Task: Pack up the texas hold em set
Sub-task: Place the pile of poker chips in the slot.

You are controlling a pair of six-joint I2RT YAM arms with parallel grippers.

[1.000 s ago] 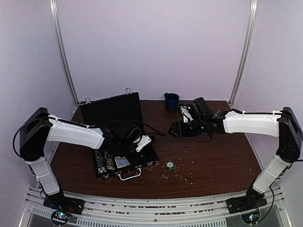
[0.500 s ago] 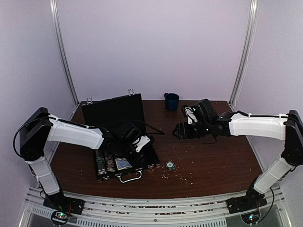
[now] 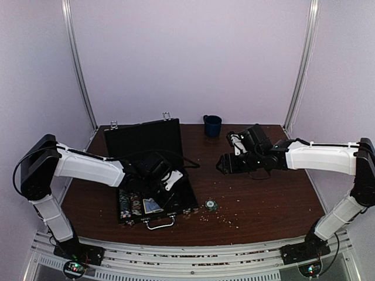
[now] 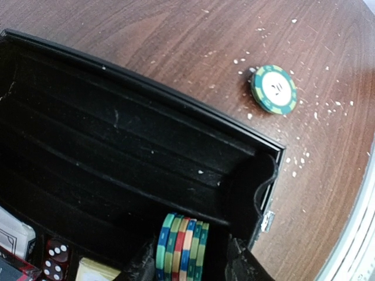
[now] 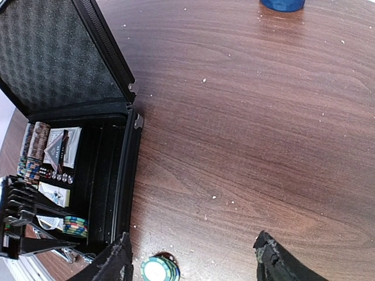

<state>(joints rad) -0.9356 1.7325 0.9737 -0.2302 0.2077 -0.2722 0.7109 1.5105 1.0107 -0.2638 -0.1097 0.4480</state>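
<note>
The black case (image 3: 186,188) lies open at the left, its lid (image 3: 143,137) standing up behind. Inside are rows of striped chips (image 5: 32,149), card decks (image 5: 61,146) and red dice (image 4: 55,257). My left gripper (image 4: 188,264) reaches into the case's right end and is open. A short stack of striped chips (image 4: 181,246) stands on edge between its fingers, with a gap to the right finger (image 4: 241,266). A loose green chip stack (image 3: 211,205) lies on the table right of the case. My right gripper (image 5: 193,252) hovers open and holds nothing, above the table beyond the chip stack (image 5: 159,270).
A dark blue mug (image 3: 212,124) stands at the back centre of the table. Pale crumbs (image 3: 225,218) are scattered over the wood near the front, around the loose chips. The case's handle (image 3: 160,221) points toward the table's near edge.
My left gripper has opened around the chip stack inside the case. The right arm has drawn back a little to the right, its jaws unchanged.
</note>
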